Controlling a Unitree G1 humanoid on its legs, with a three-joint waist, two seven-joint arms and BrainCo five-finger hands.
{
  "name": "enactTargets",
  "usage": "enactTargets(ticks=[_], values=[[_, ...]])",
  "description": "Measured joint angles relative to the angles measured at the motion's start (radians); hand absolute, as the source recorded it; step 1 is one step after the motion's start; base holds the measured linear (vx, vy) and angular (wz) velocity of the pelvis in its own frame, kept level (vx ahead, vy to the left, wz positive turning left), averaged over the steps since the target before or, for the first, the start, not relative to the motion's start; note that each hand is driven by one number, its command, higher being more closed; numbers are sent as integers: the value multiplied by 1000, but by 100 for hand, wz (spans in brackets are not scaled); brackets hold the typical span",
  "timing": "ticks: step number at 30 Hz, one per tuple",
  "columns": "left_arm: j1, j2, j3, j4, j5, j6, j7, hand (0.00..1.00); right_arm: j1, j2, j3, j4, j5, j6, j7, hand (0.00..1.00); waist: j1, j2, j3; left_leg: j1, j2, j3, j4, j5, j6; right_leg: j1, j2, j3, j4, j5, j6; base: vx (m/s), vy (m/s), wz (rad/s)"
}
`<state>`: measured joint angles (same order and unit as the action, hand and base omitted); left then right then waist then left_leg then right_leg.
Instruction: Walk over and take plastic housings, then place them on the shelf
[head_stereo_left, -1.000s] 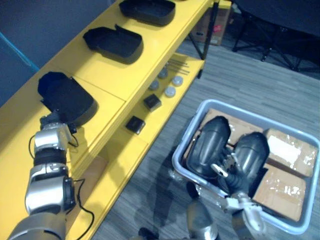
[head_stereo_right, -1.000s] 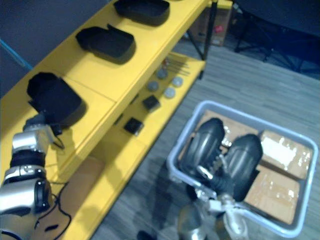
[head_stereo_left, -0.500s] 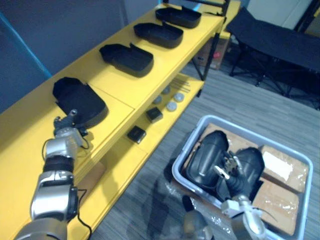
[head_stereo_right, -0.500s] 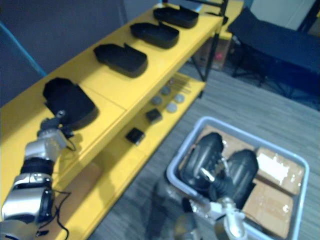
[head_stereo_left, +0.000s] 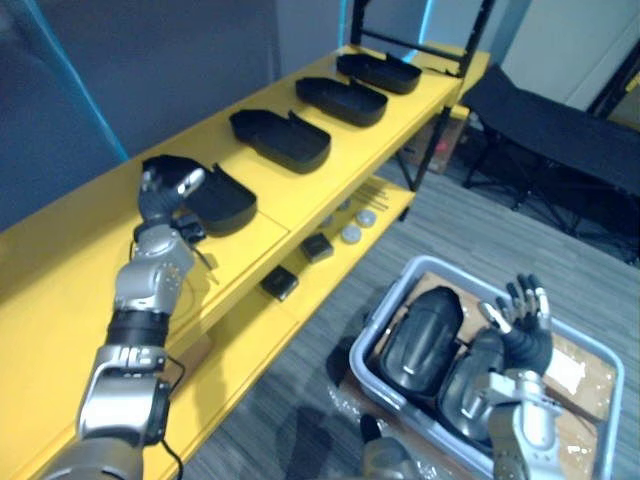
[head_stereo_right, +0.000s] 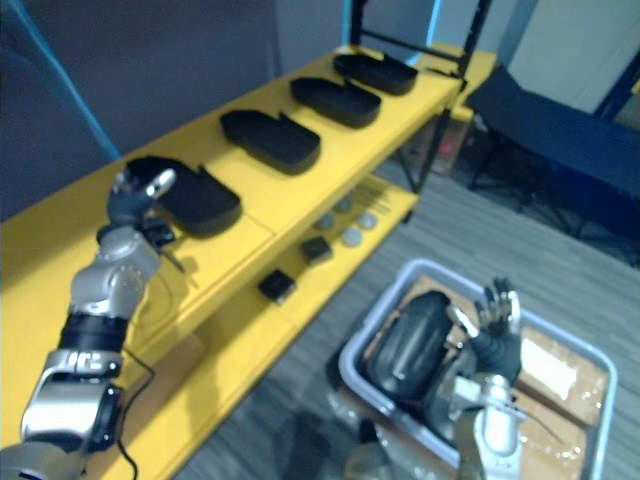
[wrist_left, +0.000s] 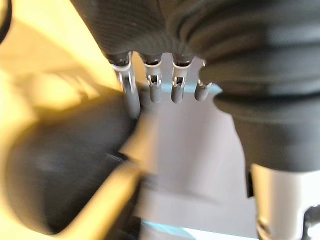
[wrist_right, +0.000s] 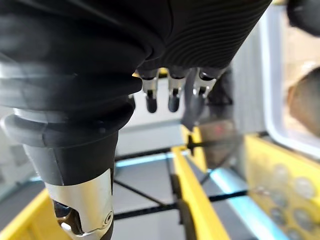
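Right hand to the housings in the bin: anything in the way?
Nothing visible. The right hand, open, hangs over the two dark housings, which lie uncovered on top in the grey bin.

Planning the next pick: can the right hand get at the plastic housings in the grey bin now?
Probably yes. The right hand hangs open above the grey bin, and the two plastic housings lie uncovered inside it, with nothing between. The left hand is away at the yellow shelf.

arm (head_stereo_left: 122, 395): silver-grey | left hand (head_stereo_left: 158, 203): dark ribbed cover | fingers (wrist_left: 152, 91): silver, seemingly dark-tipped
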<state>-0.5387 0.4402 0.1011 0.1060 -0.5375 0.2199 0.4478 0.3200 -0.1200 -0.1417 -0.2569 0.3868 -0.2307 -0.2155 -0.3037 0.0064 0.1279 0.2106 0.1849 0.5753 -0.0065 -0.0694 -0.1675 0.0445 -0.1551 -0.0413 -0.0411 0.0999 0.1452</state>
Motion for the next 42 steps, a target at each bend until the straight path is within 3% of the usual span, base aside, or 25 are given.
enactTargets(ticks=[2, 4, 7, 11, 13, 17, 21, 22, 24, 30, 36, 42], values=[[181, -87, 49, -203, 56, -49, -29, 0, 4, 6, -35, -8, 0, -6, -12, 0, 28, 27, -29, 11, 2, -36, -4, 0, 0, 36, -2, -48, 0, 0, 0, 97, 22, 40], [349, -149, 88, -312, 121, -82, -37, 0, 2, 12, -53, -19, -12, -13, -24, 0, 64, 35, -42, 17, 5, -56, -6, 0, 0, 58, -2, -79, 0, 0, 0, 23, 3, 39], [568, -220, 175, -343, 208, -130, -25, 0, -34, 29, -80, -20, -20, -30, -26, 0, 134, 19, -56, 2, 4, -87, -2, 0, 1, 65, -6, -106, -6, -2, -1, -43, -21, 29], [709, -247, 246, -318, 274, -132, 20, 0, -101, 46, -109, -11, -30, -31, -27, 0, 179, -11, -62, -28, -11, -148, -13, 20, 7, 83, -20, -170, -24, -24, -12, -52, -50, 39], [728, -279, 276, -289, 282, -154, 45, 0, -124, 46, -123, -7, -40, -30, -27, 0, 188, -12, -62, -38, -14, -162, -29, 38, 11, 80, -21, -185, -23, -36, -10, -52, -46, 21], [749, -342, 292, -256, 292, -177, 86, 0, -147, 45, -149, 24, -72, -26, -28, 0, 193, 11, -60, -39, -13, -181, -40, 53, 5, 82, -18, -200, -23, -40, -16, -24, -25, 8], [749, -343, 314, -166, 322, -180, 97, 0, -167, 17, -165, 72, -105, 23, -28, 0, 205, 10, -56, -38, -13, -184, -54, 61, 4, 81, -15, -204, -23, -39, -14, 2, -3, 3], [749, -343, 315, -107, 321, -183, 95, 0, -187, -1, -170, 95, -134, 45, -27, 0, 208, 10, -56, -39, -14, -187, -55, 63, 4, 81, -16, -206, -23, -38, -13, 14, 0, 5], [751, -340, 314, -51, 354, -231, 101, 0, -224, -37, -171, 137, -180, 75, -26, 0, 214, 1, -52, -43, -14, -193, -56, 63, 4, 81, -16, -211, -23, -40, -11, 17, -4, 13], [655, -238, 248, 233, 400, -359, 132, 0, -461, -263, -121, 369, -353, 183, -21, 0, 238, -2, -60, -78, -22, -250, -57, 74, 11, 78, -24, -263, -23, -43, -7, 20, -6, 24], [645, -231, 228, 310, 489, -397, 186, 0, -596, -378, -67, 514, -433, 246, 13, 0, 238, -13, -56, -89, -31, -274, -59, 76, 15, 82, -31, -293, -23, -43, -8, 27, 1, 11], [645, -230, 218, 331, 555, -431, 202, 0, -684, -461, 0, 658, -482, 258, 47, 0, 238, -29, -48, -88, -37, -299, -62, 77, 17, 96, -37, -317, -22, -45, -11, 7, 6, 10]])
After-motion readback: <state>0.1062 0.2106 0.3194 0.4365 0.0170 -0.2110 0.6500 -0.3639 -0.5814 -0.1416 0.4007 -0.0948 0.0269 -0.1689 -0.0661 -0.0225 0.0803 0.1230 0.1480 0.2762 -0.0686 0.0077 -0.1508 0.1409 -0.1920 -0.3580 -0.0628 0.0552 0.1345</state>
